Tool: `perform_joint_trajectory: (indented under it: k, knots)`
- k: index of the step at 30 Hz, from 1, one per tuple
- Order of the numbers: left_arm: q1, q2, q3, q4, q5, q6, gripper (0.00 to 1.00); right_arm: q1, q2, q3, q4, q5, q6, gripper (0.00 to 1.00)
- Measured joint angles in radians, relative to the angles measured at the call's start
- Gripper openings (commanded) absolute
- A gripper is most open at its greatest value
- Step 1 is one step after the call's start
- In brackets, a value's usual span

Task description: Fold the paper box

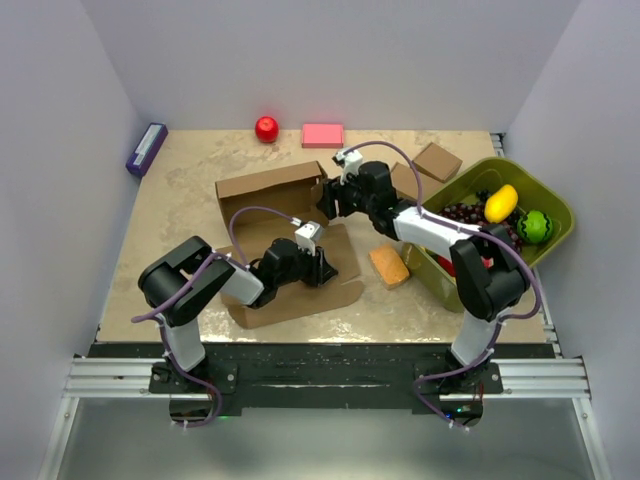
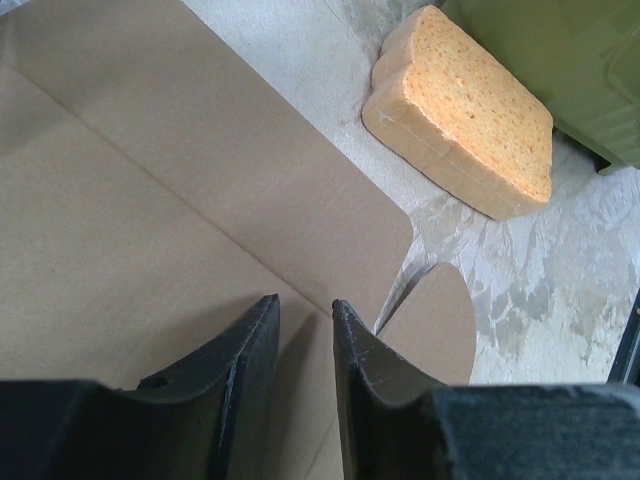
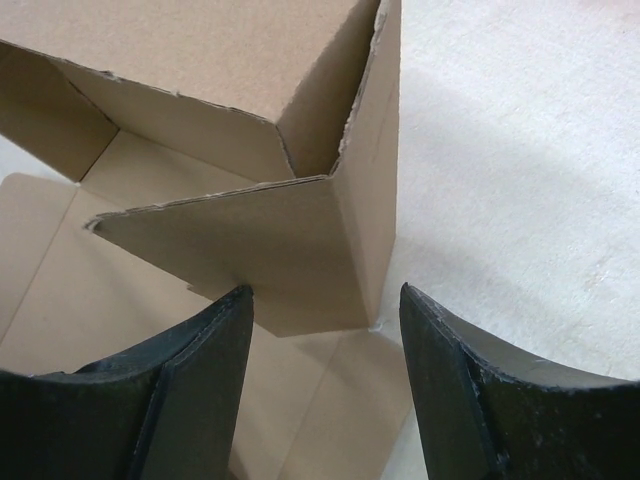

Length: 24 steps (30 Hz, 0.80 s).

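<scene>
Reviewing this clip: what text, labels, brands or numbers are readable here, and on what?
None readable.
The paper box is plain brown cardboard in every view, with no print.
The purple box by the left wall: any print on it is too small to read.

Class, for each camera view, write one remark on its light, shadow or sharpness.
Top external: even, soft light, only faint shadows beside the paper box. Left wrist: the sponge is crisp; the left tool, nearest the lens, looks softer. Right wrist: the box wall throws a pale shadow on the table; the right tool is dark.
</scene>
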Motion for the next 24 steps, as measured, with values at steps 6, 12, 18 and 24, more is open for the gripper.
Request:
perform_joint_trajectory:
  k: [6,12,18,24]
  knots:
    - [0.0,0.002,-0.002,0.005,0.003,0.0,0.33,0.021,0.028,0.0,0.049,0.049,0.0,0.61]
    - [0.002,0.004,-0.002,0.009,0.006,0.0,0.33,0.042,0.063,0.007,0.106,0.104,0.008,0.59]
    - [0.005,0.006,-0.003,0.012,0.009,0.0,0.32,0.045,0.085,0.022,0.139,0.141,0.012,0.59]
    - [0.006,0.008,-0.003,0.014,0.01,0.0,0.31,0.046,0.123,0.046,0.18,0.158,0.015,0.52]
